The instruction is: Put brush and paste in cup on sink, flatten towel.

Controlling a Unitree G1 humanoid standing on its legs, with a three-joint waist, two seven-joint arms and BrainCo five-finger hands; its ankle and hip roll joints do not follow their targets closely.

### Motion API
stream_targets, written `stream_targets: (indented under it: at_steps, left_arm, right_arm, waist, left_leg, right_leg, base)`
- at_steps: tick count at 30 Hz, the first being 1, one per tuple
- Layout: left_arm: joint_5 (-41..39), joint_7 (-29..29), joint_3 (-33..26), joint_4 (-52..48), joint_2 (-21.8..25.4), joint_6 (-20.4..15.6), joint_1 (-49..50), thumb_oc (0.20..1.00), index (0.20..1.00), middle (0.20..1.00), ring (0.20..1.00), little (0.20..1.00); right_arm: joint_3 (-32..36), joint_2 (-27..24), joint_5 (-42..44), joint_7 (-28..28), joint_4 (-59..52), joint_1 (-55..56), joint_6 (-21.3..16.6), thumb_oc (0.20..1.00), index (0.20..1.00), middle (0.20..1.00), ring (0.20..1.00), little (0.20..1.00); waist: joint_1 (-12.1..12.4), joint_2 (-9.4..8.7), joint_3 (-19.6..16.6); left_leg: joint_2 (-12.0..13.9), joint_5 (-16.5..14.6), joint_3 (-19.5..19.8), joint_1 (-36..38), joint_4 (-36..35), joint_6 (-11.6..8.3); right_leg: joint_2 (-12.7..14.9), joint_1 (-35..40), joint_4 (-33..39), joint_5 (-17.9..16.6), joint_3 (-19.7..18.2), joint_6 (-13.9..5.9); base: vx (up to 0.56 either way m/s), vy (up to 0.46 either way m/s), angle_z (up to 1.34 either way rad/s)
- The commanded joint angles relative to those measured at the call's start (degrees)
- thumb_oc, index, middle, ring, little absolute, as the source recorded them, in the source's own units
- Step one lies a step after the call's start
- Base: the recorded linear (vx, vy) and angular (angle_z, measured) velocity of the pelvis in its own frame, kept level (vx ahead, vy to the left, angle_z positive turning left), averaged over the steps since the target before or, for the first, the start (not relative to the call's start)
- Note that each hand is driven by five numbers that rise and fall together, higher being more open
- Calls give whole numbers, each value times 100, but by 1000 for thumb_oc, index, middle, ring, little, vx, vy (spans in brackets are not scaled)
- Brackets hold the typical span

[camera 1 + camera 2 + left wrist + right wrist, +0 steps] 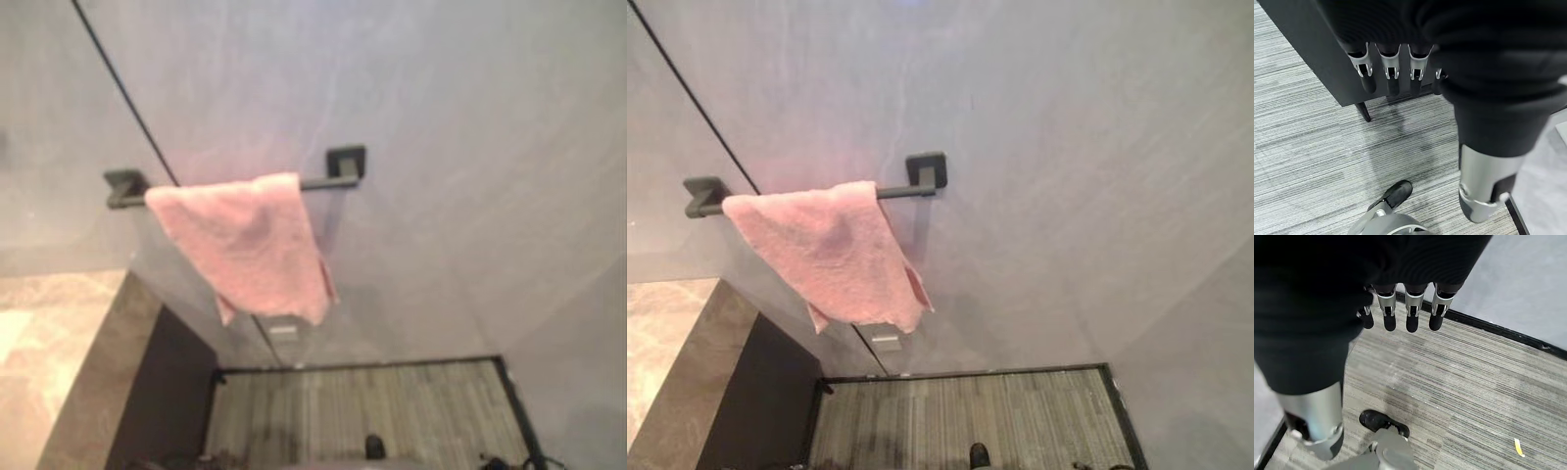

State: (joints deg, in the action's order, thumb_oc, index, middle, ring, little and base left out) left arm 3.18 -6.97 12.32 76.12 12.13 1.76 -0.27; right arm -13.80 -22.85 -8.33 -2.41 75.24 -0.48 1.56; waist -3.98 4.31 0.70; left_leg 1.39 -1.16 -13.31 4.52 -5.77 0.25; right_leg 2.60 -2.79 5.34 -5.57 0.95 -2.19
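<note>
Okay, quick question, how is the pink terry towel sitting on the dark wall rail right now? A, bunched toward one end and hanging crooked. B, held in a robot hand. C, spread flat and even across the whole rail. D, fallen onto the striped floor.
A: the pink terry towel hangs askew, bunched toward one end of the dark wall rail, leaving bare bar at the other.

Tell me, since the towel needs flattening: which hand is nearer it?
Left hand, probably: it hangs by the cabinet below the towel; the right hand hangs over floor farther right.

Grey wall (470, 147), striped grey carpet (1488, 382)
</note>
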Motion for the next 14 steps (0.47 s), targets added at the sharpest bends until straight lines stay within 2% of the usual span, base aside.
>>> stream_targets:
  at_steps: [1,14]
  left_arm:
    - [-101,78,-108,239,61,-28,-264,1000,1000,1000,1000,1000]
    - [-184,249,-92,221,37,-25,-338,1000,1000,1000,1000,1000]
  right_arm:
    - [-86,-13,345,53,375,-384,-27,1000,1000,1000,1000,1000]
    - [-122,50,483,252,416,-413,-88,1000,1000,1000,1000,1000]
  waist:
    - [-85,-182,135]
    - [-84,-190,126]
  left_leg:
    - [-26,-259,48,-66,77,-17]
    - [-25,-256,79,-88,77,-27]
  right_leg:
    - [62,532,-34,834,247,-24]
    - [64,520,-34,826,269,-14]
  base:
    - [-7,7,4]
    - [0,0,0]
